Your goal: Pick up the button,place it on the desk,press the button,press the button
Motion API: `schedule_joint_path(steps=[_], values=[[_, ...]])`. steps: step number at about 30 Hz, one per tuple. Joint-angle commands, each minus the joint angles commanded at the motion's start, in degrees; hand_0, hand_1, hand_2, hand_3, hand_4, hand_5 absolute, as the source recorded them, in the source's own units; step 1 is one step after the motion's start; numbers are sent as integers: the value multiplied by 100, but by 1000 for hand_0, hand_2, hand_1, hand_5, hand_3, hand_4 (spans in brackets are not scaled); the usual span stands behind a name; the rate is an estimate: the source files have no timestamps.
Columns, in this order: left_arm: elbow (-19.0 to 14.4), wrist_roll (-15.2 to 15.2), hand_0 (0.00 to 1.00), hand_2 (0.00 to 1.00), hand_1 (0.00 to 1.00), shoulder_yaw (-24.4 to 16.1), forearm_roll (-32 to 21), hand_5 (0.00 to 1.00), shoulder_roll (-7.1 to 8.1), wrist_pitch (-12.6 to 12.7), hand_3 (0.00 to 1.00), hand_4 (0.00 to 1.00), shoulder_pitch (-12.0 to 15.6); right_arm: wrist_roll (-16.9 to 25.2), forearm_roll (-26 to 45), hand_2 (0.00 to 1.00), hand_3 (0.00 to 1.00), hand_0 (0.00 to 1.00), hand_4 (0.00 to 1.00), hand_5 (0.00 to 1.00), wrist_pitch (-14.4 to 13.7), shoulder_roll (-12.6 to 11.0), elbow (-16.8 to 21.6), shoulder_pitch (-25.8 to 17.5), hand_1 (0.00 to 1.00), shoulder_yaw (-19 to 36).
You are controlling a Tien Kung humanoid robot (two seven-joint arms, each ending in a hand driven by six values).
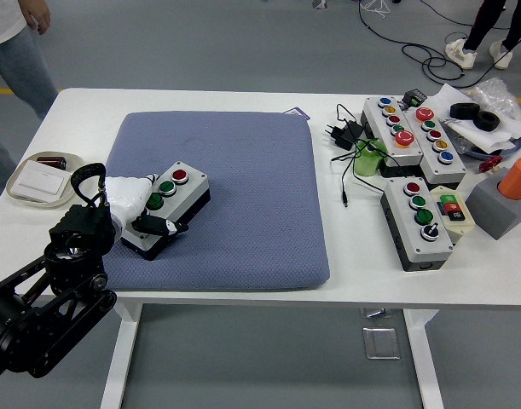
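A grey button box [183, 187] with one red and two green buttons lies on the blue mat [243, 170], toward its left side. My left hand [142, 213], white with a black thumb, comes in from the lower left and closes on the box's left end. The fingers lie over its top by the near green button, and the thumb presses its near side. The box's left end is hidden by the hand. My right hand is out of the picture.
Several more button boxes [418, 221] stand on the white table [345, 281] at the right, with cables [350, 135], a green cup [368, 159] and an orange cylinder on a grey block [509, 194]. A small tray [21, 194] sits far left. A person [11, 51] stands at the top left.
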Motion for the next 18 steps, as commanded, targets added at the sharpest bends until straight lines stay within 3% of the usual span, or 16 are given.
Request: schedule_joint_path(steps=[1, 2, 7, 8, 10, 13, 14, 18], values=[[-2, -44, 416, 538, 520, 0, 0, 295, 7, -22, 826, 930, -9, -2, -9, 531, 583, 631, 263, 9, 2, 0, 0, -1, 475, 3], [-2, -102, 471, 465, 512, 2, 0, 205, 20, -48, 720, 838, -25, -4, -12, 531, 583, 631, 263, 9, 2, 0, 0, -3, 475, 1], [30, -583, 471, 465, 512, 4, 0, 205, 123, -133, 720, 838, -125, -9, 7, 531, 583, 631, 263, 9, 3, 4, 0, -15, 475, -19], [39, -721, 497, 404, 465, 4, 0, 154, 145, -117, 517, 711, -146, -11, 5, 530, 583, 631, 264, 9, 3, 4, 0, -17, 475, -20], [50, -913, 497, 404, 465, 2, 0, 154, 173, -116, 517, 711, -175, -16, -4, 530, 583, 631, 264, 9, 3, 5, 0, -21, 475, -14], [138, -1530, 497, 404, 465, 12, 0, 154, 234, -89, 517, 711, -258, -25, -24, 530, 583, 631, 264, 9, 8, 5, 0, -34, 475, -11], [144, -1615, 550, 354, 430, 13, 0, 2, 238, -90, 412, 646, -264, -25, -27, 530, 584, 631, 264, 8, 8, 5, 0, -34, 475, -10], [209, -2173, 550, 354, 430, 76, 0, 2, 296, -39, 412, 646, -310, -30, -38, 530, 584, 631, 264, 8, 9, 5, 0, -43, 475, -9]])
